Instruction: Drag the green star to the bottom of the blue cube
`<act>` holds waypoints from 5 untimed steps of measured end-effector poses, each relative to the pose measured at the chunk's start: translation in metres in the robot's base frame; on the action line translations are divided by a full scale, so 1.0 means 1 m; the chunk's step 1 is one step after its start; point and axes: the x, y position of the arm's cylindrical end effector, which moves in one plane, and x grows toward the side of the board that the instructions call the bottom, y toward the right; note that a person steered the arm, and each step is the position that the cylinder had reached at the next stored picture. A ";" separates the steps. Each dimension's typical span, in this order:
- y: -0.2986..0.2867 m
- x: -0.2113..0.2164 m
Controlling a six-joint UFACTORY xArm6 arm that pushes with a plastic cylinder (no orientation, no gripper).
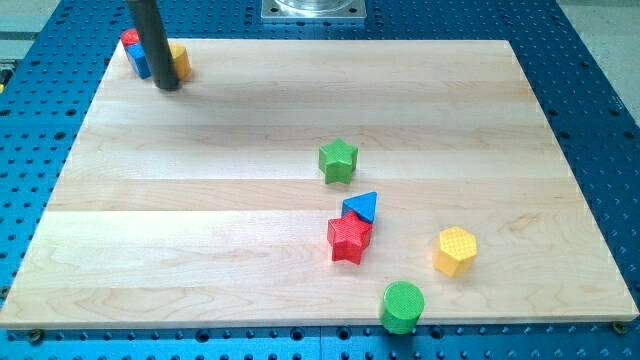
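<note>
1. No containers show in the camera view; every block lies straight on the wooden worktop (200, 200).
2. There is no hand on this arm, so no apart-or-together state can be told; my tip (168, 86) rests at the upper left of the frame.
3. The rod partly hides a cluster there: a blue block (139, 62), a red block (130, 39) and an orange block (180, 60), shapes hard to make out.
4. The green star (338, 160) sits right of centre, well apart from my tip.
5. Below it, a blue triangle (362, 207) touches a red star (349, 239); a yellow hexagon (456, 250) and a green cylinder (402, 306) lie lower right.
</note>
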 end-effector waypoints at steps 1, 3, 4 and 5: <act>0.024 0.005; 0.279 0.072; 0.324 0.146; 0.213 0.146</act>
